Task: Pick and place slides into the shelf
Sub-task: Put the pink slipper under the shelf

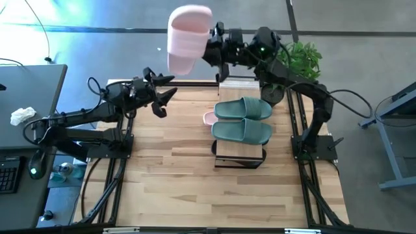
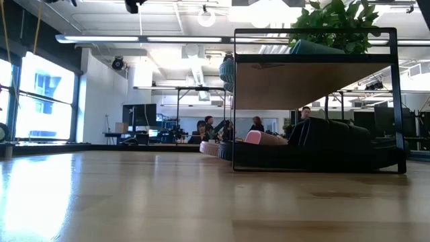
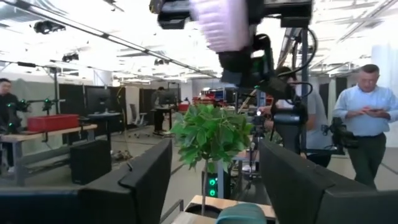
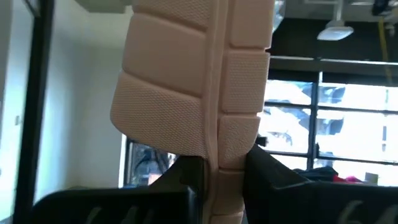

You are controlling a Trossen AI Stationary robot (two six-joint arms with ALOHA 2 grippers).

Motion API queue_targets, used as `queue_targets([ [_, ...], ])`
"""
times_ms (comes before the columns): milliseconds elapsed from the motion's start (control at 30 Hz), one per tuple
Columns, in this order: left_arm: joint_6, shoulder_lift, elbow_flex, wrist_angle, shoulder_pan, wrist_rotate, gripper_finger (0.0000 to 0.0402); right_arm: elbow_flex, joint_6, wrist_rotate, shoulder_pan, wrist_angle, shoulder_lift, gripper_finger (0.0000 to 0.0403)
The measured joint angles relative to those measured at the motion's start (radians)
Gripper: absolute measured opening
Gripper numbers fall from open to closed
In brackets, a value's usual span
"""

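Note:
My right gripper (image 1: 211, 47) is raised high over the table's far edge and is shut on a pale pink slide (image 1: 188, 39). The left wrist view shows that slide (image 3: 224, 22) overhead. My left gripper (image 1: 162, 96) hovers open over the far left of the table, touching nothing. The shelf (image 1: 239, 151) stands right of centre, with the sage green pair (image 1: 242, 120) lying on its top board. Another pink slide (image 1: 209, 118) pokes out below them. In the low view, the shelf (image 2: 312, 64) holds black slides (image 2: 329, 144) and the pink slide (image 2: 259, 138) low down. My right gripper pinches the pink slide between its two fingers (image 4: 186, 177) on a narrow edge (image 4: 224, 177) at the end nearest the wrist. The fingers reach in level from the table's right. The slide is lifted clear, and its textured face (image 4: 180, 81) extends away from the fingers.
A potted plant (image 1: 302, 57) stands behind the shelf at the far right corner. A grey desk (image 1: 26, 104) with a keyboard sits beyond the table's left edge. People (image 3: 367, 118) stand in the room behind. Bare wood (image 1: 175, 175) stretches over the near half of the table.

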Motion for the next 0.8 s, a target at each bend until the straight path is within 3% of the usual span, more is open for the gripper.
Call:
queue_targets([
  [133, -0.003, 0.000, 0.000, 0.042, 0.042, 0.060, 0.0236, 0.000, 0.037, -0.002, -0.025, 0.047, 0.039, 0.0038],
  [433, -0.113, 0.000, 0.000, 0.108, 0.158, 0.094, 0.0236, 0.000, 0.075, -0.025, -0.030, 0.165, 0.097, 0.0038],
  [800, -0.268, 0.050, 0.000, 0.240, 0.241, 0.266, 0.0232, 0.000, 0.164, -0.073, -0.055, 0.311, 0.176, 0.0038],
])
